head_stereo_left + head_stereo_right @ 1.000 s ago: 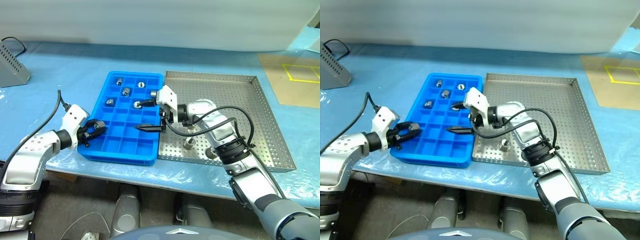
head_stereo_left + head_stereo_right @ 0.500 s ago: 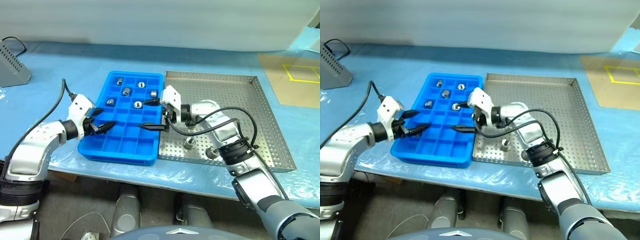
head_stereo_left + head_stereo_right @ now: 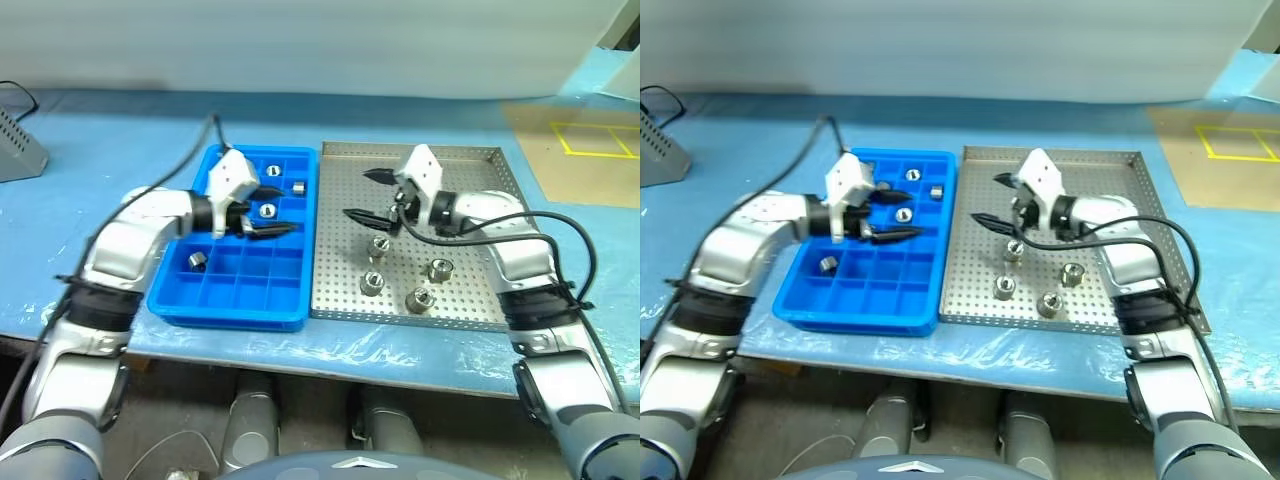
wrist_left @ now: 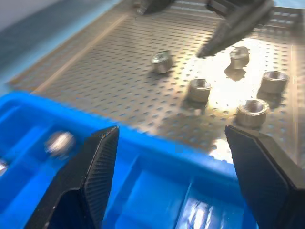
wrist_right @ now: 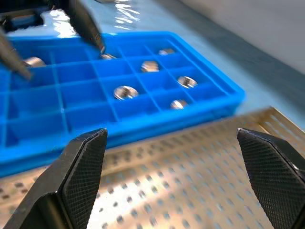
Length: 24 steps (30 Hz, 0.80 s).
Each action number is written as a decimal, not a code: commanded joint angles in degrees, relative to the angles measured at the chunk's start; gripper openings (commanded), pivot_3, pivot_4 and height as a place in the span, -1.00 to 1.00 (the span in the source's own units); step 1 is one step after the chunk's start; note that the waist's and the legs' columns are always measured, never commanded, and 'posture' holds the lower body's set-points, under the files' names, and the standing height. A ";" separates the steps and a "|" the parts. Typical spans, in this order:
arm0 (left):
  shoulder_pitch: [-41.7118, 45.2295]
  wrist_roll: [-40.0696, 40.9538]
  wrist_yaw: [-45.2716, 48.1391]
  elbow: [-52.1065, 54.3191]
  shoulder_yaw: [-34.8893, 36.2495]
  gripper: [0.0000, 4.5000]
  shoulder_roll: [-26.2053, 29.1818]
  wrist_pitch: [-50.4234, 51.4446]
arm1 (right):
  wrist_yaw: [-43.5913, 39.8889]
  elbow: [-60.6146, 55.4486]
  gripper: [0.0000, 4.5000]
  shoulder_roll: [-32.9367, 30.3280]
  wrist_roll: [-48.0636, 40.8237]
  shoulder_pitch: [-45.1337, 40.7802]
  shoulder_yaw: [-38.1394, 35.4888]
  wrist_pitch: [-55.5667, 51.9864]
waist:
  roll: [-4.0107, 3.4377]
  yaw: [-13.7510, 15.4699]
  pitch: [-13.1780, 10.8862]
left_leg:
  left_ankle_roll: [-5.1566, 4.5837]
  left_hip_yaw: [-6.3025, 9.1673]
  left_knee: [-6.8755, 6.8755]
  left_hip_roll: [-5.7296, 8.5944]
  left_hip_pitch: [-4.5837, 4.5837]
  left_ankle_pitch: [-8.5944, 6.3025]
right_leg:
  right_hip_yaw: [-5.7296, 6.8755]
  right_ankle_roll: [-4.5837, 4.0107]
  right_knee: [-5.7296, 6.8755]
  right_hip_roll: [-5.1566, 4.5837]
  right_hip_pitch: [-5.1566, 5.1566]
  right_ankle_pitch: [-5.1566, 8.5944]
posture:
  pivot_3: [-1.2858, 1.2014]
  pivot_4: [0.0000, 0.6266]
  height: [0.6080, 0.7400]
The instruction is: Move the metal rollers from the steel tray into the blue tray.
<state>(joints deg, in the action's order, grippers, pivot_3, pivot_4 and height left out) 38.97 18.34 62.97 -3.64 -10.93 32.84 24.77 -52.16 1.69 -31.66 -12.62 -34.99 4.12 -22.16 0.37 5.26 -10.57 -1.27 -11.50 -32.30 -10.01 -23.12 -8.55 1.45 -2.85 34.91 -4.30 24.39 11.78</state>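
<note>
Five rollers (image 3: 379, 246) lie loose on the steel tray (image 3: 470, 170), in its near half: two just below the right gripper (image 3: 363, 196), one (image 3: 372, 283) nearer the front rim, one (image 3: 439, 268) toward the middle, and one (image 3: 419, 298) close to the front rim. All five stand apart from each other. The blue tray (image 3: 240, 311) sits just beside the steel tray's left rim, the two edges touching or nearly so. Inside the blue tray, several rollers occupy separate compartments: two in the far row (image 3: 274, 171), (image 3: 298, 187), four in the next two rows beside the left gripper (image 3: 262, 210), and one (image 3: 197, 261) alone in a compartment on the side away from the steel tray, toward the front. The left gripper hangs over the middle of the blue tray with its fingers spread partway and nothing between them; it points toward the steel tray. The right gripper hangs over the steel tray's left area, fingers (image 5: 81, 176) spread wide, empty, pointing toward the blue tray. Neither gripper touches a roller. The left wrist view looks across the blue tray's rim to the five rollers on the perforated floor, with the right gripper's dark fingertips above them. The right wrist view shows the steel tray's perforated floor and, past it, seven rollers in the blue tray's compartments.
</note>
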 commanded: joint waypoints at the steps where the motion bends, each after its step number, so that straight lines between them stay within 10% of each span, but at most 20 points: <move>1: 2.01 -3.99 4.85 -4.71 -6.41 0.67 -3.40 -6.68 | 2.53 -7.44 1.00 -2.30 -1.38 3.66 -4.17 -2.79 | 0.00 -1.16 0.00 | -0.03 0.00 0.00 -0.01 -0.01 -0.02 | 0.00 0.00 -0.02 0.00 0.00 0.00 | -0.14 -0.52 1.00; 24: 10.09 -18.53 10.49 -33.98 -15.63 0.67 -20.32 -19.54 | 13.30 -26.01 1.00 -5.55 -3.21 17.88 -9.81 -13.27 | -0.14 -6.35 0.09 | -0.47 -0.04 -0.41 0.00 0.16 -0.28 | -0.01 0.06 -0.14 0.03 -0.36 -0.03 | -0.31 -0.52 1.00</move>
<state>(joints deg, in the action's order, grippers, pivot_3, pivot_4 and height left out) 48.19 0.89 73.04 -37.48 -25.76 12.48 4.49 -39.43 -22.36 -36.26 -15.67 -16.92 -3.96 -35.78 0.23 -1.09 -10.48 -1.74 -11.53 -32.71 -10.00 -22.95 -8.83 1.44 -2.79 34.76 -4.28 24.02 11.75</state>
